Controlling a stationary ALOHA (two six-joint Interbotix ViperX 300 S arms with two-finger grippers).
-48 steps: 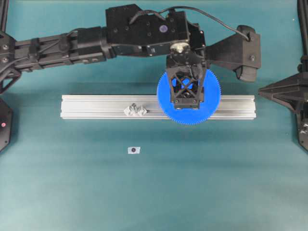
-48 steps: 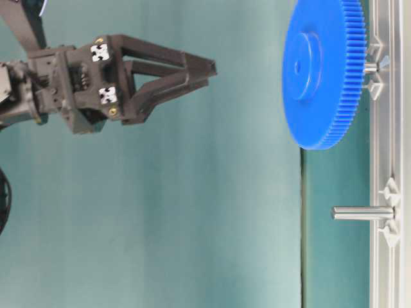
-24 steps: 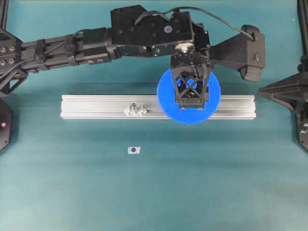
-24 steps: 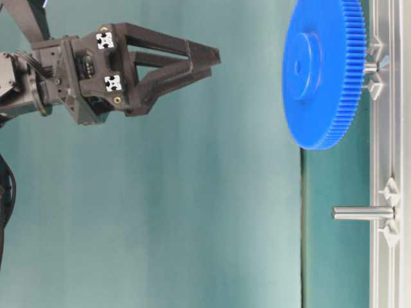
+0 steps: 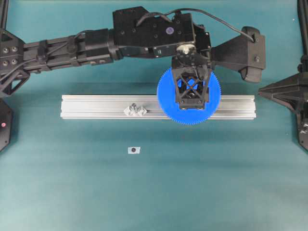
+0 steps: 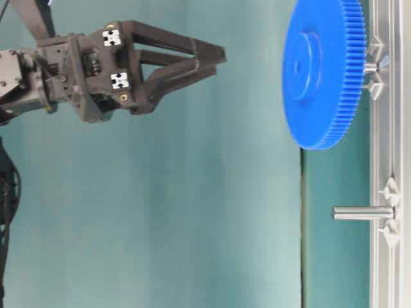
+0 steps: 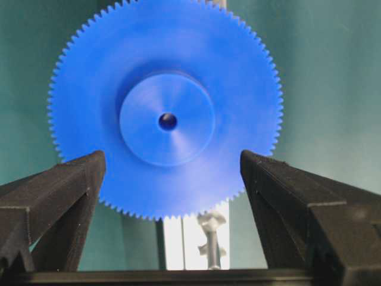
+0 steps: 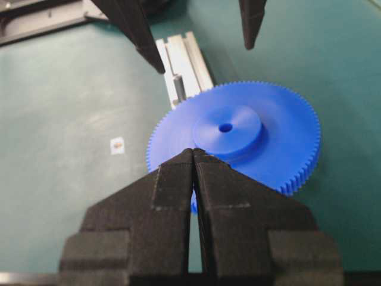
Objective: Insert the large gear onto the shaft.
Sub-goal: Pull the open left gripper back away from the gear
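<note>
We see the gear [image 5: 188, 96] seated on a shaft [image 6: 370, 67] of the rail [image 5: 96, 106]. Our left fingers [image 7: 56, 196] hang spread above it, gripping nothing. Our right fingers [image 8: 172, 196] are pressed together, empty, off to the side.

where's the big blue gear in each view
Overhead: large gear right of centre, on the rail under the left claw.
Table-level: upper right, at a slant by the rail.
Left wrist: fills the upper centre.
Right wrist: centre-right.
Shared landmark: the aluminium rail.
</note>
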